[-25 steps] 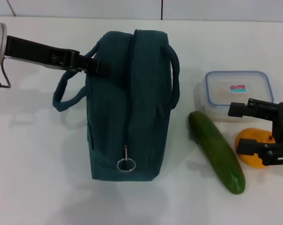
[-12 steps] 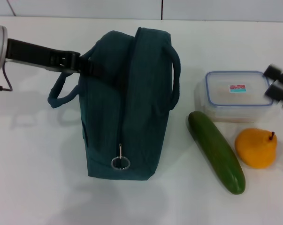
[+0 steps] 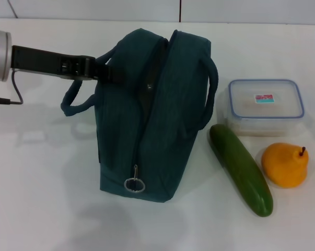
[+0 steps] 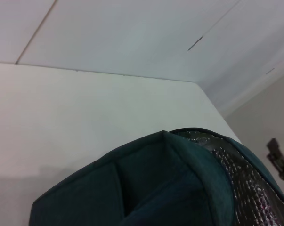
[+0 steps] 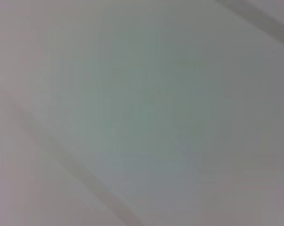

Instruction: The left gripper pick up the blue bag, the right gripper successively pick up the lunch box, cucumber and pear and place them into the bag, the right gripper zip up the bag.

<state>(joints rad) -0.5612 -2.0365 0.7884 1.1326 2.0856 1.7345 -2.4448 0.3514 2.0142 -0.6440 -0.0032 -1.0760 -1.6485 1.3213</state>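
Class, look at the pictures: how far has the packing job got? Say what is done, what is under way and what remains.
Done: little beyond the grasp. Under way: the left end effector holds the blue bag by the fabric of its side, its top gaping open. Left: the lunch box, cucumber and pear lie on the table beside it, unpacked; then the zip. The right end effector shows at the right edge of the left wrist view.

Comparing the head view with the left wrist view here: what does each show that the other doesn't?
Head view only: the black left gripper at the bag's side, a clear blue-rimmed lunch box, a long dark green cucumber, a yellow-orange pear and the silver zipper ring. Left wrist view only: the bag's silvery foil lining and the right gripper at the edge. Both show the dark teal fabric bag on the white table.
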